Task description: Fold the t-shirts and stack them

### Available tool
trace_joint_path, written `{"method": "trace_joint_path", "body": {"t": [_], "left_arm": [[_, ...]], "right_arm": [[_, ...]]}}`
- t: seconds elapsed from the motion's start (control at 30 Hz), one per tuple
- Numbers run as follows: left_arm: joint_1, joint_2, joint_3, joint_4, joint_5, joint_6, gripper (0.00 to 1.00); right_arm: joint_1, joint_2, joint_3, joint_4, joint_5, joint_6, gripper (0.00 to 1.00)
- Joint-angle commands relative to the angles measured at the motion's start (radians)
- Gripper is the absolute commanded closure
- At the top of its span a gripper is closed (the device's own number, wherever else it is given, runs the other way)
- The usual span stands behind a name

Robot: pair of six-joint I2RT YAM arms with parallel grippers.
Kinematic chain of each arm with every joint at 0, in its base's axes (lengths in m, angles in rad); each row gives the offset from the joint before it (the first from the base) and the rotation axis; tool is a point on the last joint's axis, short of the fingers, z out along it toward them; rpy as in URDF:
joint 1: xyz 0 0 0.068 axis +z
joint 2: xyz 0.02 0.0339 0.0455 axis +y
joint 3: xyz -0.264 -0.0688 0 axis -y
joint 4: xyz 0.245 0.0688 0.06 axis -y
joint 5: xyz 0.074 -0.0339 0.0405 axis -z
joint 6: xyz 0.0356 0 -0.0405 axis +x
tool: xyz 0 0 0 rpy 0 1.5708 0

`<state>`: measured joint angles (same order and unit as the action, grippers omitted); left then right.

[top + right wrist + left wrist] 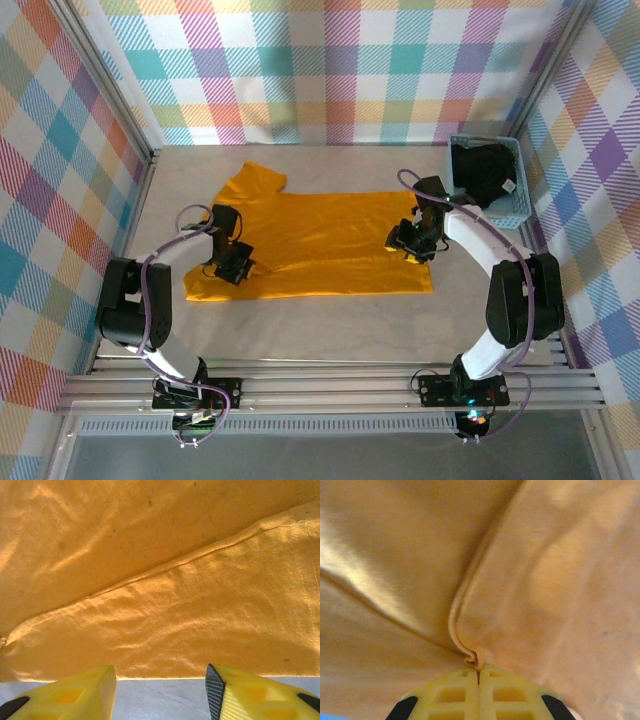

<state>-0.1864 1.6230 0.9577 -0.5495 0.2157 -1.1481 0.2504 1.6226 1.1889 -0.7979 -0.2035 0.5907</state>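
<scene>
The mustard-orange t-shirt (pixel 320 235) lies spread flat on the grey table, one sleeve pointing to the far left. At its near-left part my left gripper (pixel 236 268) is down on the cloth. In the left wrist view the yellow fingers (pixel 455 692) are pressed together, and the left gripper (pixel 479 669) pinches a raised hem fold of the shirt (pixel 545 580). My right gripper (pixel 405 245) sits at the shirt's right edge. It stands part open (pixel 160 677) over the cloth, just inside the shirt's hem (pixel 150 555). The black t-shirt (pixel 483 172) lies bunched in the basket.
The light-blue mesh basket (pixel 521 190) stands at the far right by the checked wall. Bare grey table (pixel 330 330) runs between the shirt and the metal rails (pixel 330 385) at the near edge. Checked walls close in the left, back and right sides.
</scene>
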Motion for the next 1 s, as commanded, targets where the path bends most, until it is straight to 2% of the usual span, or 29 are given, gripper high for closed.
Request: {"method": "trace_joint_path", "body": {"t": [0.0, 0.33, 0.53, 0.67, 0.7, 0.8, 0.83, 0.97], "left_arm": [[-0.027, 0.030, 0.079, -0.036, -0.020, 0.048, 1.00], [-0.098, 0.262, 0.418, -0.235, -0.100, 0.287, 1.00], [-0.137, 0.379, 0.565, -0.317, -0.128, 0.419, 1.00], [-0.169, 0.444, 0.654, -0.390, -0.185, 0.496, 1.00], [-0.172, 0.450, 0.662, -0.401, -0.202, 0.502, 0.98], [-0.174, 0.429, 0.664, -0.408, -0.259, 0.500, 0.55], [-0.174, 0.406, 0.664, -0.409, -0.275, 0.497, 0.47], [-0.172, 0.287, 0.602, -0.388, -0.303, 0.464, 0.44]], "right_arm": [[0.004, 0.005, 0.024, -0.012, -0.006, 0.010, 0.49], [0.004, 0.013, 0.034, -0.012, -0.011, 0.011, 0.50], [0.003, 0.006, 0.023, -0.015, -0.011, 0.011, 0.50], [0.004, 0.009, 0.015, -0.014, -0.016, 0.010, 0.50], [0.004, 0.011, 0.015, -0.012, -0.019, 0.008, 0.50], [0.004, 0.019, 0.014, -0.012, -0.021, 0.006, 0.49], [0.004, 0.022, 0.012, -0.012, -0.021, 0.005, 0.49], [-0.010, 0.048, -0.027, 0.013, -0.016, 0.010, 0.50]]}}
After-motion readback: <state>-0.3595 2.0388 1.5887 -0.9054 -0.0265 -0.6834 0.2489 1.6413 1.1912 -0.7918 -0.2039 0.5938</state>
